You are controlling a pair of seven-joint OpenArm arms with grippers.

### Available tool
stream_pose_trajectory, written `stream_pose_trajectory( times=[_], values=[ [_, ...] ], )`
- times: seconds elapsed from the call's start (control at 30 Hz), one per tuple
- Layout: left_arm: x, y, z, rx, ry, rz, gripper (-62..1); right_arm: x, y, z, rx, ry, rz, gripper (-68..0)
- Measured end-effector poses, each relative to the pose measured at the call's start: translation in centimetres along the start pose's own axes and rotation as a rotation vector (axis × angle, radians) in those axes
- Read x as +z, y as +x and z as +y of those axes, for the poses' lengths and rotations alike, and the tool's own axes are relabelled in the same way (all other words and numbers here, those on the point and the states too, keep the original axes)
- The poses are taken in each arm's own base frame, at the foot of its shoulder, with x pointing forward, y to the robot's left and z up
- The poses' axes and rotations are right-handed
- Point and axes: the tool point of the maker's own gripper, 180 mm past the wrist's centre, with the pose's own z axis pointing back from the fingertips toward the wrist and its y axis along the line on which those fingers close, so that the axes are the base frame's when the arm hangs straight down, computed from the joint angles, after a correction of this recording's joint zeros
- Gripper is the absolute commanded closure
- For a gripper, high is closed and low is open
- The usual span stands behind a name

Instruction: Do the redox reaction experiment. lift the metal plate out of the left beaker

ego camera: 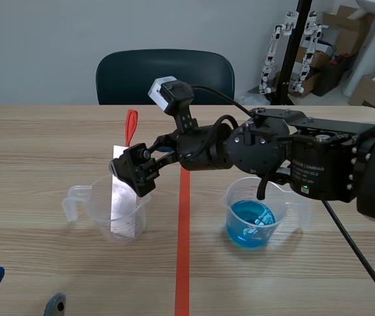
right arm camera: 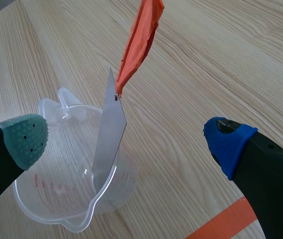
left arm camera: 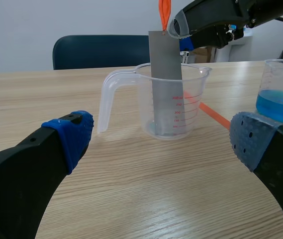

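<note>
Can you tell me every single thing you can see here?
Metal plate: one, grey, standing in the left beaker.
Ribbon: one, orange-red, on the plate's top.
Left beaker: one, clear, left of the tape line.
Right beaker: one, clear, right of the line, holding blue liquid.
Chair: one, dark, behind the table.
Boxes: several, brown, far background.
Table: one, light wood.
Right gripper: one, black, open, at the plate's upper part.
Left gripper: one, black, open, facing the left beaker.
</note>
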Motion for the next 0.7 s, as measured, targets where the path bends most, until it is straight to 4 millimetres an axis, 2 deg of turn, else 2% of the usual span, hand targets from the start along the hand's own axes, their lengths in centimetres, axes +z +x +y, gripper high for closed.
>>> stream_pose_trajectory(
  times=[0.17, 0.33, 0.57, 0.7],
  values=[
    [0.0, 0.0, 0.0, 0.000, 0.000, 0.001, -57.7, -0.3, 0.3, 0.4, -0.002, 0.007, -0.010, -58.9],
    [0.0, 0.0, 0.0, 0.000, 0.000, 0.001, -57.7, -0.4, 0.2, 0.5, -0.002, 0.010, -0.006, -48.0],
    [0.0, 0.0, 0.0, 0.000, 0.000, 0.001, -57.7, -1.2, 0.5, 1.6, -0.005, 0.034, -0.005, -43.2],
    [0.0, 0.0, 0.0, 0.000, 0.000, 0.001, -57.7, -1.2, 0.5, 1.6, -0.006, 0.035, -0.006, -36.0]
  ],
)
